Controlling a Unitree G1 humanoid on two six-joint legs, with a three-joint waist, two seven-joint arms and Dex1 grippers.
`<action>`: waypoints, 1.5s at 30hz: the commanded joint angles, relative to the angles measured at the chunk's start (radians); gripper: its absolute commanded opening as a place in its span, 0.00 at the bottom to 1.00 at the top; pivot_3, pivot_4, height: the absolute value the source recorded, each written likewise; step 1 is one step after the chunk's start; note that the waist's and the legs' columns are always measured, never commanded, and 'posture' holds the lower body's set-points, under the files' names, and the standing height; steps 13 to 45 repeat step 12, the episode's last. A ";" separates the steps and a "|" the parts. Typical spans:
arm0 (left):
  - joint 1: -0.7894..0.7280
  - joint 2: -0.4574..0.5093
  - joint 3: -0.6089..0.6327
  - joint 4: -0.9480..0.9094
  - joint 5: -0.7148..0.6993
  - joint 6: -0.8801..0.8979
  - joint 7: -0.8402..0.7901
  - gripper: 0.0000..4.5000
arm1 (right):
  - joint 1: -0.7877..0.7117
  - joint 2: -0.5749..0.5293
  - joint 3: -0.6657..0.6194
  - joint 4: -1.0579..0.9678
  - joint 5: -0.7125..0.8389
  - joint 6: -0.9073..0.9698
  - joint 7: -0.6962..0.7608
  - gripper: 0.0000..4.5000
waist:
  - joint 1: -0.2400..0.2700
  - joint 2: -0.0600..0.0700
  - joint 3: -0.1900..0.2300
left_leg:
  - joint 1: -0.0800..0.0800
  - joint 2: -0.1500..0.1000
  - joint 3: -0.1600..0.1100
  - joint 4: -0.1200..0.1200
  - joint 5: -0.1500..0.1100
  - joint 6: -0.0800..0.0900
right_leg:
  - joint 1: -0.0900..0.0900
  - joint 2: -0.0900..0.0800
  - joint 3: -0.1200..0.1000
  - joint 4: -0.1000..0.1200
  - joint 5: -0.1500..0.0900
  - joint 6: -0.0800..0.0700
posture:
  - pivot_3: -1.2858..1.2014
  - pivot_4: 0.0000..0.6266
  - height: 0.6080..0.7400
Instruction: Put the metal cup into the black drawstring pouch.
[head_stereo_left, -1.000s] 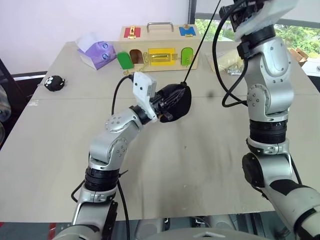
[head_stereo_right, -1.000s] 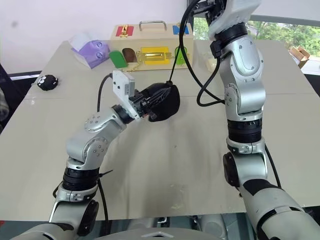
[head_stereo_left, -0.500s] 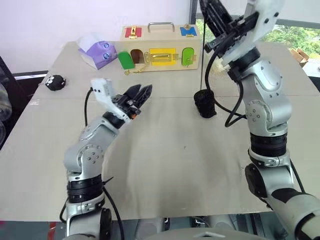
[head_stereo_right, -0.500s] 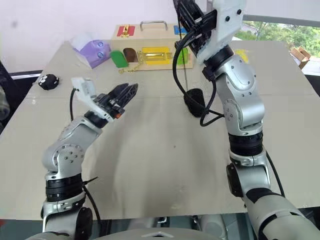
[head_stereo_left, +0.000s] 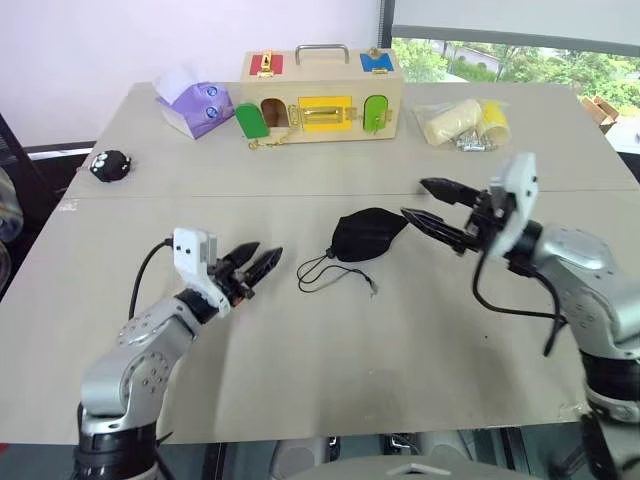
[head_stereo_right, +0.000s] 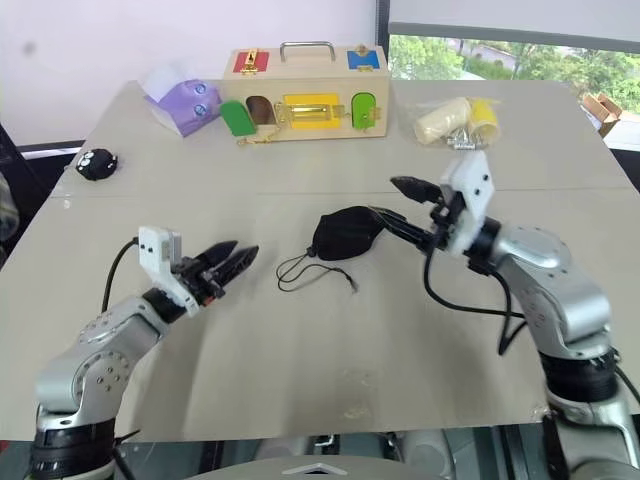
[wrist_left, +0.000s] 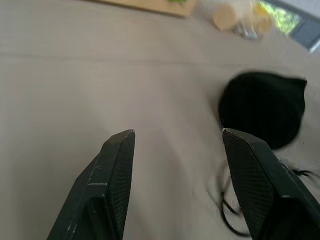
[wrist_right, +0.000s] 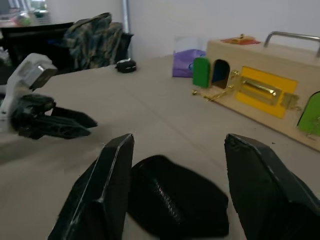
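On surface centre: black drawstring pouch lying bulged, cords loose, cup likely inside, unconfirmed. Left tool spread, empty. Right tool spread, empty, beside pouch.

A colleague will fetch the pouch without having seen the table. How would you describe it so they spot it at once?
Start at the wooden latch box at the table's far edge, then come toward the table's middle. The black drawstring pouch lies there, bulging. Unlike the small black fuzzy ball near the left edge, it trails thin looped cords.
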 joint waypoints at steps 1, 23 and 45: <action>0.102 0.048 0.002 -0.062 0.068 -0.074 -0.072 0.64 | 0.124 -0.030 -0.066 0.067 -0.023 -0.114 0.104 0.67 | 0.003 0.000 0.000 | 0.000 0.000 0.000 0.000 0.000 0.001 | 0.000 -0.001 0.000 0.000 0.000 0.000 | 0.52 0.24 1.00; 0.231 0.036 0.040 -0.045 0.146 -0.177 -0.100 0.64 | 0.315 -0.004 -0.127 0.445 -0.105 -0.454 0.302 0.67 | 0.018 0.002 0.001 | -0.001 0.000 0.001 0.002 -0.002 0.003 | 0.000 -0.002 0.000 -0.001 0.000 0.000 | 0.52 0.24 1.00; 0.231 0.036 0.040 -0.045 0.146 -0.177 -0.100 0.64 | 0.315 -0.004 -0.127 0.445 -0.105 -0.454 0.302 0.67 | 0.018 0.002 0.001 | -0.001 0.000 0.001 0.002 -0.002 0.003 | 0.000 -0.002 0.000 -0.001 0.000 0.000 | 0.52 0.24 1.00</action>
